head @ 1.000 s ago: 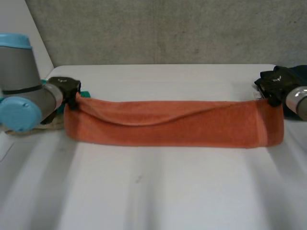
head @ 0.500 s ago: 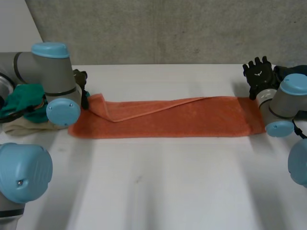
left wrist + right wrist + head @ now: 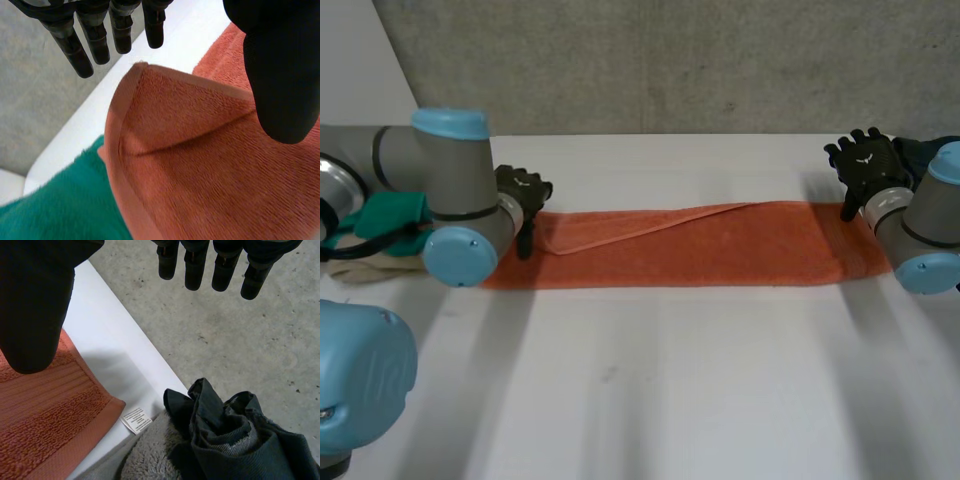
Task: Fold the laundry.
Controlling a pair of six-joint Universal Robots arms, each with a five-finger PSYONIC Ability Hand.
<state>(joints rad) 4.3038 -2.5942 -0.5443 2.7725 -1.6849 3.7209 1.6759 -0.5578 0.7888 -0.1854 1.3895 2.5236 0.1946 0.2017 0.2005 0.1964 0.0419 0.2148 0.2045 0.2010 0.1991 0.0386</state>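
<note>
Green cloth: heaped at the table's 9 o'clock edge behind the left arm. In the left wrist view it sits right up against the towel's end.

Left hand: over the towel's 9 o'clock end with its fingers straight and well apart from the thumb, nothing clamped. A second ago it had that corner pinched and lifted; it has let go.

Orange towel: down flat now, a long strip running from 9 to 3 o'clock across the middle of the table, doubled lengthwise. A second ago it hung taut between the two hands. The top layer's edge slants near the 9 o'clock end, so the layers don't quite match there.

Right hand: clear of the 3 o'clock end, fingers straight and spread, holding nothing. It has released too.

Dark garment and grey fleece: piled just past the towel's 3 o'clock corner, not yet folded.

What it means: the lengthwise fold looks laid and released. My read is that an end-to-end fold comes next, so both hands need fresh grips on the ends. The skewed top layer could carry through if it isn't squared first.
</note>
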